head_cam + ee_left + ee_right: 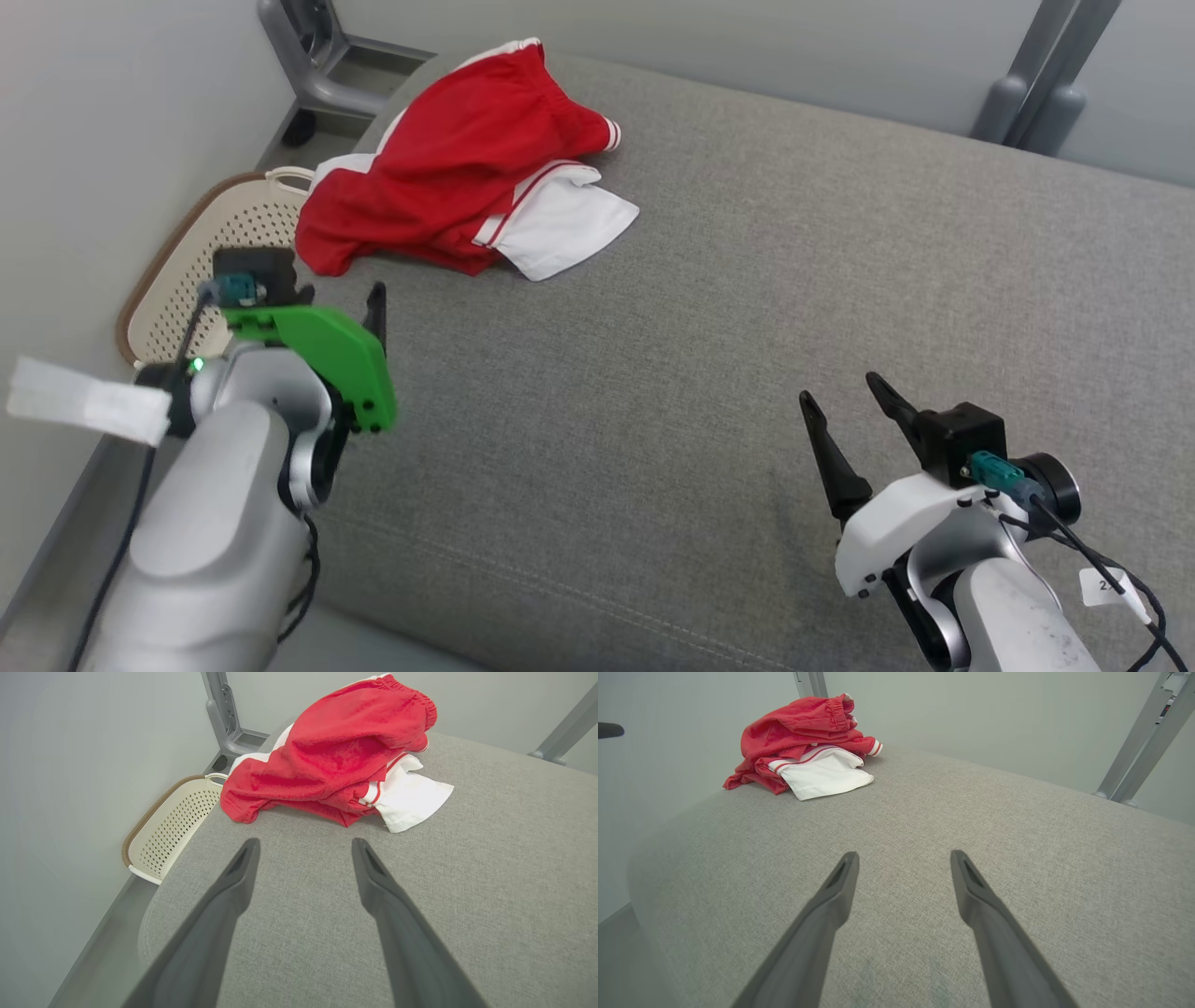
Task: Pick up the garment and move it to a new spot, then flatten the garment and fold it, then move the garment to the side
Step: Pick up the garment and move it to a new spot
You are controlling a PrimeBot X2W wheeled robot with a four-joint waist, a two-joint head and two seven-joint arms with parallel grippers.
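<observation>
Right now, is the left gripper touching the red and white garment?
Apart. The left wrist view shows bare grey cushion between the open left gripper and the red and white garment.

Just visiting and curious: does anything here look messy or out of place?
Yes. The red-and-white garment lies crumpled in a heap at the far left corner of the grey cushion, not spread flat. Beside that corner, a cream basket seems tipped on its side, squeezed between cushion and wall.
</observation>
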